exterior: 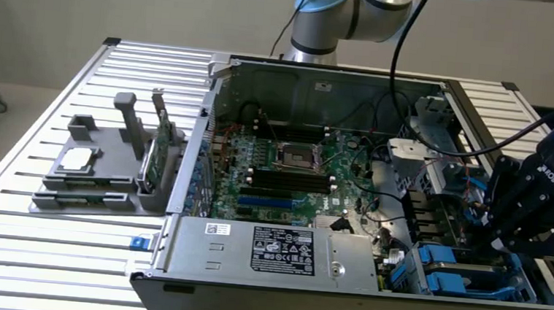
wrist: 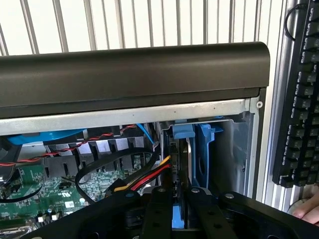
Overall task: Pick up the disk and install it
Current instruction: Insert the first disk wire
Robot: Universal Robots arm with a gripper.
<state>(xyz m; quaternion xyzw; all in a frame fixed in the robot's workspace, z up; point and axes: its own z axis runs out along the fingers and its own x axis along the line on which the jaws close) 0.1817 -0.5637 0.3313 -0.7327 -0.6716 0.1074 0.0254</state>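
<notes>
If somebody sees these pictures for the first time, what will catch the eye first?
First, the open computer case on the slatted metal table, with its green motherboard laid bare. Next, the black hand reaching down into the case at the exterior view's right, closed on the disk, which stands on edge in the blue drive bay. A keyboard lies beside the case.

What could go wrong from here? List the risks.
1. The red, yellow and black cables lie right beside the disk held in the jaws; they could snag or get pinched in the blue bay.
2. A person's hand rests near the keyboard, close enough that a swing might strike it.
</notes>
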